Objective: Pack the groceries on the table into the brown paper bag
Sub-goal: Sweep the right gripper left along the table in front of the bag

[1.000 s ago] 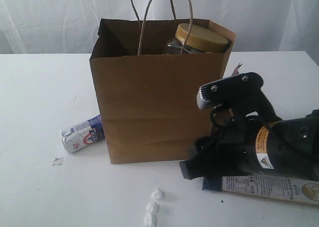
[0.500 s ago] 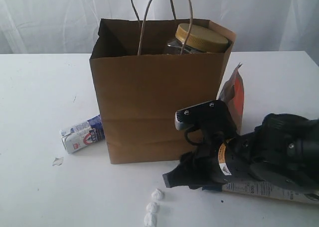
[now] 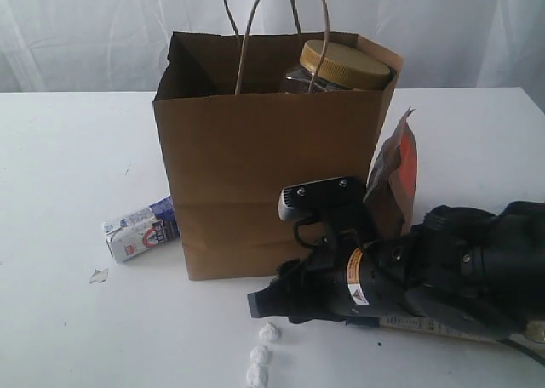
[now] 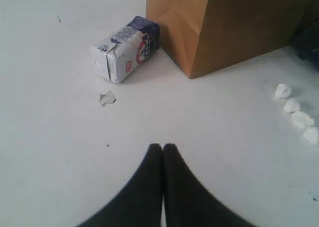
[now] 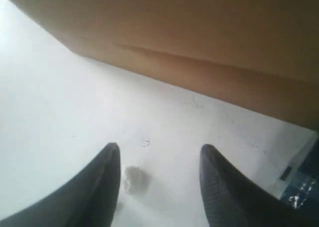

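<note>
a row of small white lumps (image 3: 261,354), a pale scrap (image 3: 99,276) well apart, white curtain (image 3: 85,31) behind.

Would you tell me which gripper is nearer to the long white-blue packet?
Right. The right gripper, open, is low in front of the bag, its arm over the long white-blue packet. The left gripper, shut, faces the small white-blue carton, with no packet in its view.

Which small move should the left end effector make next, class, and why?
Probably open its jaws. The left end effector is shut and empty over the table, while the small white-blue carton lies on its side ahead of it, beside the brown paper bag, not yet packed.
</note>
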`<state>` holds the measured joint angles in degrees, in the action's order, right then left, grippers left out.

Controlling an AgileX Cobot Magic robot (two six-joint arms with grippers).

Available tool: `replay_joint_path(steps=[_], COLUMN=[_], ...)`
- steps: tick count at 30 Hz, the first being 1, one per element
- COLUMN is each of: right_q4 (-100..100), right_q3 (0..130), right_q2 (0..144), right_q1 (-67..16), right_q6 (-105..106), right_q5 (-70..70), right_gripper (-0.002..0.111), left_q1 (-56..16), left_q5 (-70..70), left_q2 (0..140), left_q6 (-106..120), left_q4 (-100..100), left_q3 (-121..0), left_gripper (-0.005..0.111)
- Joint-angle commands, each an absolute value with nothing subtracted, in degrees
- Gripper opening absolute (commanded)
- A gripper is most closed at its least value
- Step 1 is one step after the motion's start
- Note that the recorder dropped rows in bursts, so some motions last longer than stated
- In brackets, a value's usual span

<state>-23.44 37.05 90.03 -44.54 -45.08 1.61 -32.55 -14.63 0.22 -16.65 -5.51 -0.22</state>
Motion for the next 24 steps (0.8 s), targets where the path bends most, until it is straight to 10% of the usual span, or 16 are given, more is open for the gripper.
replay_joint_path(steps=[1, 24], right_q4=[-22.48, -22.70], right_q3=[37.48, 37.61], right_q2=[90.08, 97.45], right_q1=[-46.34, -49.20], right_q6=[-46.52, -46.71], right_q5=[1.75, -2.47], right_gripper=[0.046, 0.046], left_q1=[-32.72, -32.72], left_q5=[-14.62, -14.62], left_q2=[0.00, 0.00], left_q6=[-16.49, -16.49], left_q4=[-5.21, -5.21], left_q3=[0.00, 0.00], left_gripper=[0.000, 0.000])
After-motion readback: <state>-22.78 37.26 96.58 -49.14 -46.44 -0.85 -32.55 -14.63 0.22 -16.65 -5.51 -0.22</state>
